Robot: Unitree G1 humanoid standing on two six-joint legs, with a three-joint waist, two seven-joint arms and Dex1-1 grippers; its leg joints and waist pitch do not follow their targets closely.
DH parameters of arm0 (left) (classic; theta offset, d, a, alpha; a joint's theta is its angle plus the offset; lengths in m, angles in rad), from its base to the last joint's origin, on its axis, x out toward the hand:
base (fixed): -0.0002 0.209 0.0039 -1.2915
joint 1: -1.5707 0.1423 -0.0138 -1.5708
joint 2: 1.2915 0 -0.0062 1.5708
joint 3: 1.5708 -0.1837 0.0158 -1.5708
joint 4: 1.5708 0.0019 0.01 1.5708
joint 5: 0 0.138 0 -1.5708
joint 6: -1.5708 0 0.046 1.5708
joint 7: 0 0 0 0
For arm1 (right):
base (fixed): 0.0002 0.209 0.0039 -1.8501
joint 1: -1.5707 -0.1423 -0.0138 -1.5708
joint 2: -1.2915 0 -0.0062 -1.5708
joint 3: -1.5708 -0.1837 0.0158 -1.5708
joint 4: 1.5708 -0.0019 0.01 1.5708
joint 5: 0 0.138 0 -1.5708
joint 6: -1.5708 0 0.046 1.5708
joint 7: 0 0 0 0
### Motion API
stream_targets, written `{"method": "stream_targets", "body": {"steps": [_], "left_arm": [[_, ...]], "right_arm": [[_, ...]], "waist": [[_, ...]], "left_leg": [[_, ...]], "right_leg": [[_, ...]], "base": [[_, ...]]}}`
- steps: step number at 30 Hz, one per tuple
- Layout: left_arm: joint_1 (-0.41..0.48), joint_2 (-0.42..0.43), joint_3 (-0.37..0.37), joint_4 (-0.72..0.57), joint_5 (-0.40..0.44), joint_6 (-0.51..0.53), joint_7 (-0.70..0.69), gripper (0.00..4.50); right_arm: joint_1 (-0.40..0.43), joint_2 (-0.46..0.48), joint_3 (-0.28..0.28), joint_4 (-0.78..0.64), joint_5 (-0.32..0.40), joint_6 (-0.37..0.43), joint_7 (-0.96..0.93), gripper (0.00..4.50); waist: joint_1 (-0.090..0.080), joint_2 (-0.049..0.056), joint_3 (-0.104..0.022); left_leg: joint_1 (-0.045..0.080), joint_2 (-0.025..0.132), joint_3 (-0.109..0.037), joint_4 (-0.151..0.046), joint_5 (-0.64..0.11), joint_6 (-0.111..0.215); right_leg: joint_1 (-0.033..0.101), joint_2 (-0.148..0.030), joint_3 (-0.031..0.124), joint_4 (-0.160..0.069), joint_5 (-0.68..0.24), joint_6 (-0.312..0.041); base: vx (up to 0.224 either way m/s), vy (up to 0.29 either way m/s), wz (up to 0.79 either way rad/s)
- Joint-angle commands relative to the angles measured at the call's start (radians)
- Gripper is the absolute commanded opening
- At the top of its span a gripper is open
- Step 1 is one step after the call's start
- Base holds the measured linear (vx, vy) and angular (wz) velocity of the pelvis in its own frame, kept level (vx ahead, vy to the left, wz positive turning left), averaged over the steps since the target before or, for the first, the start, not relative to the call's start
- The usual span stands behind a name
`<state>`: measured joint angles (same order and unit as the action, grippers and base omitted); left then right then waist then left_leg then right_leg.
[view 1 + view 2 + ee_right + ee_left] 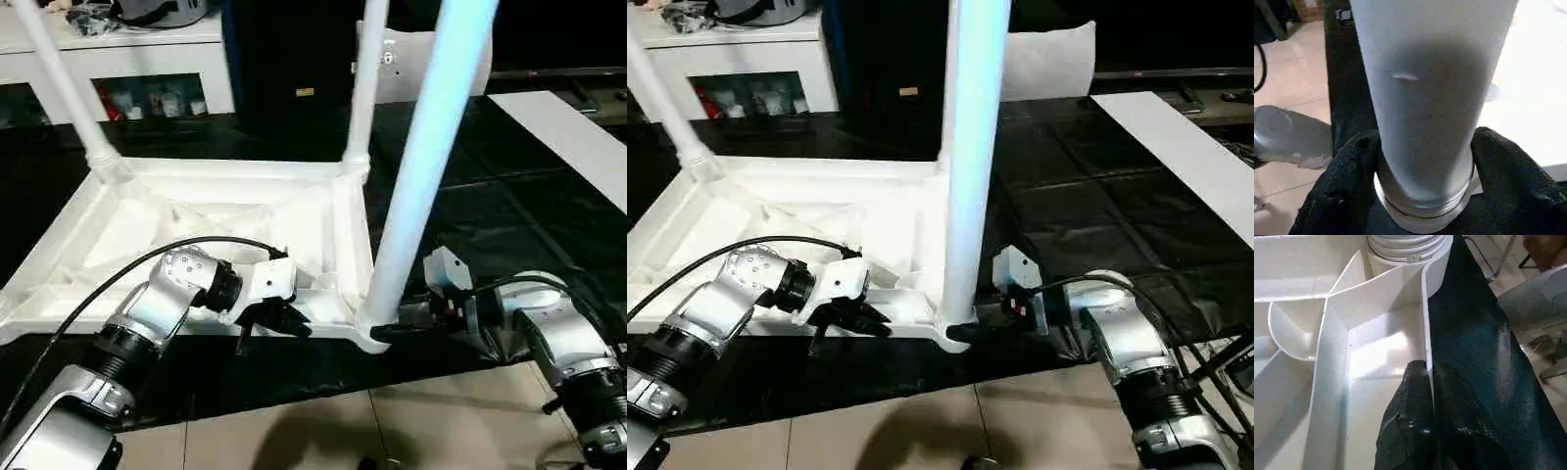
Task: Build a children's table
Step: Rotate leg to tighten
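The children's table lay upside down on a black-covered work table, with its ribbed underside facing up. Three white legs stood up from its corner sockets. The near leg stood in the corner closest to the robot's right arm. The right gripper was at the bottom of that leg, with one black finger on each side of it, just above the socket. Its fingers looked snug around the leg. The left gripper was at the near edge of the table top. Its fingers were pinched shut on the thin white side wall of the table. A white cabinet stood behind the table, and a grey-white cushion sat further back.
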<state>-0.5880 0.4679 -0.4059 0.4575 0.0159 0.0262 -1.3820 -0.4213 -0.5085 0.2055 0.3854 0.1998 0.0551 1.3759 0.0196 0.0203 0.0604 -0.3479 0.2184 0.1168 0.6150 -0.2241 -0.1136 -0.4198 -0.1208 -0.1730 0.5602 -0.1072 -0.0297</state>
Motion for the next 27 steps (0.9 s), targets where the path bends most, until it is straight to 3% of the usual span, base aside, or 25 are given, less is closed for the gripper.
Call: {"method": "stream_targets", "body": {"steps": [1,5,13,16,18,21,22,23,24,25,26,27], "left_arm": [[-0.012,0.0,-0.028,-0.002,0.005,-0.022,-0.03,0.0],[-0.011,0.001,-0.028,-0.003,0.006,-0.021,-0.033,0.0],[-0.002,0.001,-0.027,-0.006,0.005,-0.013,-0.033,0.0],[0.002,0.002,-0.028,-0.01,0.006,-0.009,-0.031,0.0],[0.002,-0.002,-0.024,-0.012,0.01,0.011,-0.015,0.0],[-0.001,-0.034,0.008,-0.015,0.017,0.097,0.083,0.0],[-0.001,-0.036,0.01,-0.015,0.016,0.1,0.087,0.0],[-0.003,-0.049,0.021,-0.02,0.011,0.121,0.11,0.0],[-0.003,-0.068,0.033,-0.032,0.009,0.159,0.145,0.0],[-0.003,-0.078,0.038,-0.039,0.01,0.179,0.164,0.0],[-0.004,-0.084,0.041,-0.043,0.01,0.189,0.175,0.0],[-0.003,-0.121,0.054,-0.067,0.013,0.25,0.24,0.0]], "right_arm": [[-0.01,-0.004,0.015,0.005,0.003,0.0,0.025,2.8],[-0.007,-0.005,0.019,0.001,0.006,0.01,0.036,2.54],[0.033,0.0,0.037,-0.038,0.009,0.033,0.039,2.49],[0.042,0.006,0.036,-0.048,0.014,0.044,0.033,2.49],[0.05,0.021,0.02,-0.064,0.032,0.09,0.007,2.49],[0.077,0.058,-0.002,-0.122,0.077,0.237,-0.071,2.41],[0.079,0.06,-0.003,-0.125,0.078,0.242,-0.075,2.37],[0.088,0.074,-0.008,-0.139,0.084,0.267,-0.102,2.34],[0.106,0.1,-0.014,-0.162,0.092,0.296,-0.146,2.34],[0.115,0.115,-0.016,-0.173,0.094,0.307,-0.17,2.34],[0.119,0.123,-0.017,-0.178,0.094,0.312,-0.183,2.34],[0.132,0.179,-0.021,-0.175,0.07,0.312,-0.277,2.34]], "waist": [[-0.002,-0.017,-0.083],[0.004,-0.016,-0.084],[0.009,-0.019,-0.084],[0.009,-0.015,-0.081],[0.007,-0.016,-0.079],[0.003,-0.017,-0.072],[0.003,-0.017,-0.072],[-0.001,-0.019,-0.065],[-0.006,-0.015,-0.06],[-0.01,-0.014,-0.056],[-0.019,-0.009,-0.057],[-0.033,0.001,-0.056]], "left_leg": [[-0.018,0.001,0.034,-0.07,-0.133,0.104],[-0.017,0.003,0.034,-0.072,-0.135,0.094],[-0.016,0.004,0.035,-0.073,-0.137,0.088],[-0.014,0.004,0.035,-0.074,-0.155,0.083],[-0.014,0.003,0.034,-0.075,-0.166,0.08],[-0.009,-0.001,0.035,-0.076,-0.21,0.062],[-0.009,-0.001,0.035,-0.076,-0.21,0.062],[-0.003,-0.01,0.036,-0.072,-0.249,0.048],[0.007,-0.017,0.036,-0.063,-0.287,0.041],[0.012,-0.019,0.037,-0.061,-0.303,0.037],[0.025,-0.019,0.034,-0.055,-0.342,0.032],[0.023,-0.012,0.026,-0.058,-0.381,0.028]], "right_leg": [[0.08,-0.024,0.05,-0.058,-0.428,-0.128],[0.08,-0.024,0.05,-0.058,-0.422,-0.126],[0.081,-0.021,0.051,-0.057,-0.414,-0.129],[0.078,-0.021,0.05,-0.061,-0.433,-0.124],[0.079,-0.019,0.048,-0.065,-0.455,-0.115],[0.076,-0.017,0.043,-0.079,-0.528,-0.084],[0.076,-0.017,0.043,-0.079,-0.528,-0.084],[0.071,-0.015,0.032,-0.096,-0.614,-0.041],[0.063,-0.013,0.015,-0.114,-0.68,-0.003],[0.06,-0.009,0.007,-0.126,-0.707,0.019],[0.057,-0.008,-0.019,-0.146,-0.731,0.05],[0.07,-0.004,-0.043,-0.158,-0.715,0.076]], "base": [[0.0,0.0,0.0],[0.0,0.0,0.0],[0.0,0.0,0.0],[0.0,0.0,0.0],[0.0,0.0,0.0],[0.0,0.0,0.0],[0.0,0.0,0.0],[0.0,0.0,0.0],[0.0,0.0,0.0],[0.0,0.0,0.0],[0.0,0.0,0.0],[0.0,0.0,0.0]]}}
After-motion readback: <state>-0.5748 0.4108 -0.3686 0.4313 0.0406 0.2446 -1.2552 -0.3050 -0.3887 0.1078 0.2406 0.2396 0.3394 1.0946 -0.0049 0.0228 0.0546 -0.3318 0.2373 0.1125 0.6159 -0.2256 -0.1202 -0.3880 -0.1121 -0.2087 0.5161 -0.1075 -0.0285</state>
